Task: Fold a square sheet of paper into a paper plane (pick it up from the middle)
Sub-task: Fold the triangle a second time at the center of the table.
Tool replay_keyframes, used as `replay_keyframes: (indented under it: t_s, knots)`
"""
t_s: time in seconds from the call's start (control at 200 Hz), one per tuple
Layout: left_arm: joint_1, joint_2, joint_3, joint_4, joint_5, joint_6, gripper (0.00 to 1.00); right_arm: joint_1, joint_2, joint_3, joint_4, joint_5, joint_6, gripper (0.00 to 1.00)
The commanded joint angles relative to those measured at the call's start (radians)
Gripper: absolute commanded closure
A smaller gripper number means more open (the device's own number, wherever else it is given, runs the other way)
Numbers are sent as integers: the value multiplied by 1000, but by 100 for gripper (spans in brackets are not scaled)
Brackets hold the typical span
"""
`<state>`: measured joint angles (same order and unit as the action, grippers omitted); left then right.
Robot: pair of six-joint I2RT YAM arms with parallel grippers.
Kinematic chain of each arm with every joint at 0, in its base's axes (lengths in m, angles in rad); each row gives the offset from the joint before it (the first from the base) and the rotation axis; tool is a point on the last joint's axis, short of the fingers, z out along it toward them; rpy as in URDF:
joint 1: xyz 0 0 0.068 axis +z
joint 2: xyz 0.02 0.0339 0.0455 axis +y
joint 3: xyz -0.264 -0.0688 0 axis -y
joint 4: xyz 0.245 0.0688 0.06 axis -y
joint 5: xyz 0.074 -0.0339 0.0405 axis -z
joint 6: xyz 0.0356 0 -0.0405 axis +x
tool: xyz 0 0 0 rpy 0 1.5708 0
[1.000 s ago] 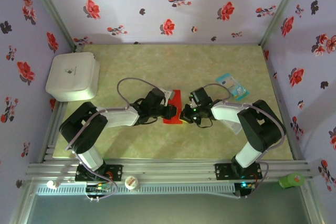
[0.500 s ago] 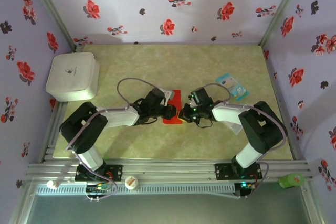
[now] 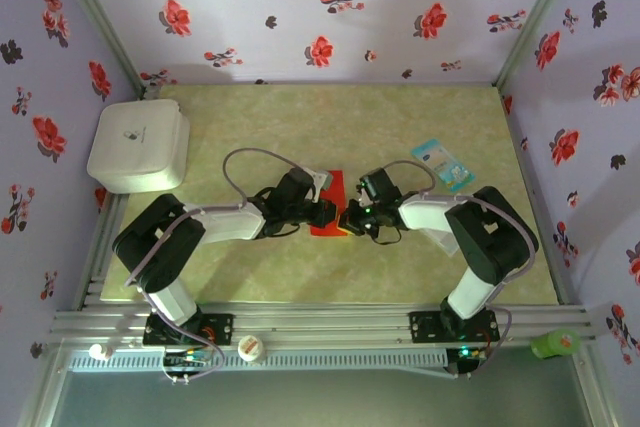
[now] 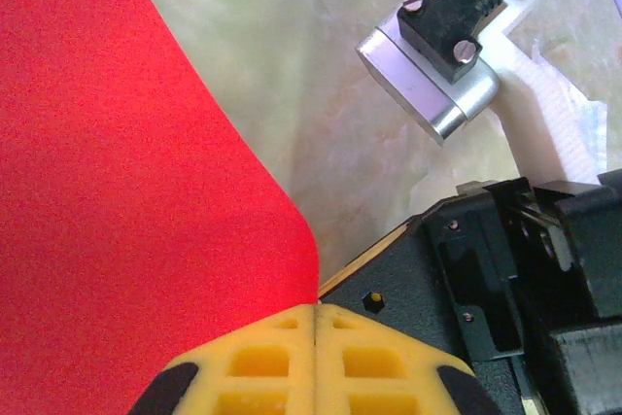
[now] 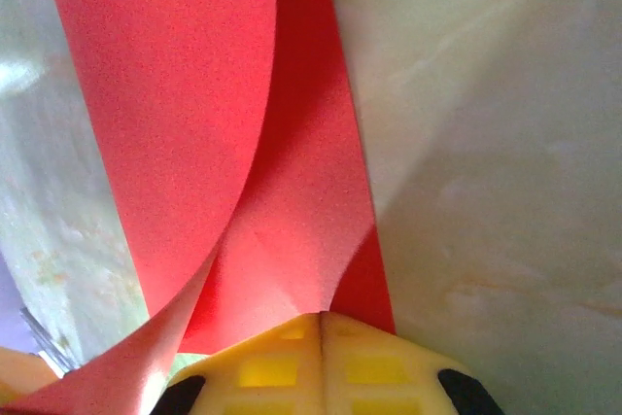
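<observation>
Red paper point(image 3: 336, 187) mostly covered from above; cut by both wrist-view edges; fold shape unclear.

Left gripper point(image 4: 316, 337) closed on red paper's point(image 4: 117, 211) edge.
Paper spreads up-left of the yellow fingertips point(image 4: 258, 366); a black housing point(image 4: 505, 289) sits right of them, a silver module point(image 4: 428, 85) above it, over marbled table point(image 4: 292, 65).

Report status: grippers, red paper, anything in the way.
Left gripper and right gripper shut, the left pinching the thin bright red paper sheet, the right pressing down on it. Sheet curled in layers, no dart shape yet. Light-blue-and-white packet lies apart, to the right.
</observation>
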<state>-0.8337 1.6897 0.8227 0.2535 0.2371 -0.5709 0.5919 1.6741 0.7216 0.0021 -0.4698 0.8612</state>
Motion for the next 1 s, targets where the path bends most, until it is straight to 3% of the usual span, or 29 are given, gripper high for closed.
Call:
replay_keyframes:
  t_s: [0.0, 0.62, 0.995]
  knots:
    - [23, 10, 6, -5, 7, 0, 100, 0, 1, 9, -194, 108, -83, 100]
    - [45, 66, -3, 58, -8, 6, 100, -10, -17, 44, -274, 114, -145, 100]
    - [47, 76, 15, 15, -58, 78, 100, -14, -12, 62, -295, 112, -152, 100]
